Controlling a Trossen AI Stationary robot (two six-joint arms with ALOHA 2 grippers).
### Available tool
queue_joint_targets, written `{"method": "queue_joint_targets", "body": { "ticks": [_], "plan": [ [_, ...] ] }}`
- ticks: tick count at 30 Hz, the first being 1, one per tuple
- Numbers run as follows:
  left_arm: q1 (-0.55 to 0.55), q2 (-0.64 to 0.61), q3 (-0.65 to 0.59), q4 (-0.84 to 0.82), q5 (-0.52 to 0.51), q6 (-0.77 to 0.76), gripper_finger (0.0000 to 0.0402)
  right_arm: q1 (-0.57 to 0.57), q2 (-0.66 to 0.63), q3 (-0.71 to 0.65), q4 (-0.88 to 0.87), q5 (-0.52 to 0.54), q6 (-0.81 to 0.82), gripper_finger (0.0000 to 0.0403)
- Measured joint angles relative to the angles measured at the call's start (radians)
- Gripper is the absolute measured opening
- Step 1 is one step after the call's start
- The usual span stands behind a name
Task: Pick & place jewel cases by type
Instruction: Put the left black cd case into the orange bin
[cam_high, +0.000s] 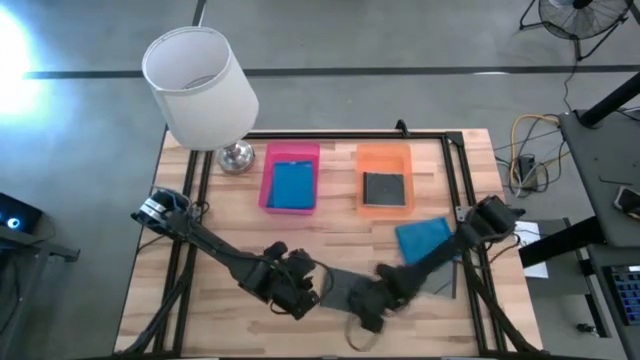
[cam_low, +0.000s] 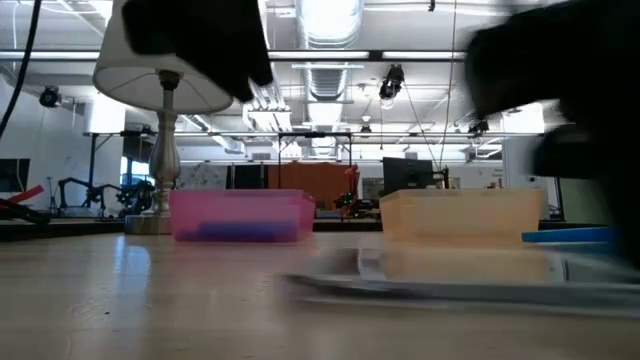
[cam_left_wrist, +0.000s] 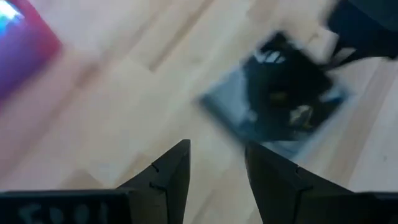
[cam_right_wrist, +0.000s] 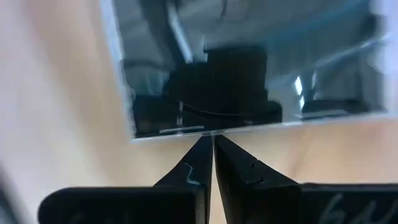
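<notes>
From above, my left tool (cam_high: 303, 290) hangs over the near part of the wooden surface (cam_high: 220, 240), its fingers apart with nothing between them, and my right tool (cam_high: 372, 305) sits just beside it, shut tight with its tips at the edge of a grey jewel case (cam_high: 338, 292) lying flat between the two. That overhead look is the only one that lays out the rest: a blue jewel case in the pink tray (cam_high: 291, 178), a grey jewel case in the orange tray (cam_high: 385, 182), another blue jewel case (cam_high: 424, 238) lying loose on the surface under my right arm, and a white lamp (cam_high: 197, 88) at the far left corner. My left wrist view gives what the top view cannot, the open gap between my fingers (cam_left_wrist: 169, 177) and the grey case (cam_left_wrist: 277, 99) ahead of them, apart from the tips. My right wrist view shows my two fingers (cam_right_wrist: 193, 171) pressed together, their points meeting the case's near edge (cam_right_wrist: 205, 132), whose glossy lid mirrors my own tool. From table height the case (cam_low: 450, 285) is only a thin flat sliver in front of the orange tray (cam_low: 460, 215), with the pink tray (cam_low: 240, 215) to its left.
</notes>
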Motion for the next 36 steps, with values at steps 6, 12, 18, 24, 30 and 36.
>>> {"method": "queue_joint_targets", "body": {
  "ticks": [6, 12, 18, 24, 30, 36],
  "plan": [
    [0.012, -0.144, -0.304, 0.406, 0.077, -0.132, 0.0135, -0.071, 0.052, 0.102, 0.001, 0.017, -0.067, 0.0013],
    [0.033, -0.357, -0.665, 0.721, 0.070, -0.339, 0.0135, -0.074, 0.050, 0.133, -0.001, 0.035, -0.096, 0.0013],
    [0.043, -0.497, -0.951, 0.887, 0.077, -0.504, 0.0135, -0.133, 0.053, 0.129, 0.025, -0.057, -0.057, 0.0013],
    [0.043, -0.513, -1.064, 0.893, 0.156, -0.613, 0.0135, -0.220, 0.055, 0.107, 0.073, -0.091, -0.062, 0.0013],
    [0.059, -0.453, -1.055, 0.907, 0.165, -0.632, 0.0135, -0.262, 0.055, 0.105, 0.070, -0.111, -0.115, 0.0013],
    [0.100, -0.319, -0.969, 0.955, 0.184, -0.572, 0.0135, -0.257, 0.055, 0.098, 0.074, -0.118, -0.126, 0.0013]
  ]
}}
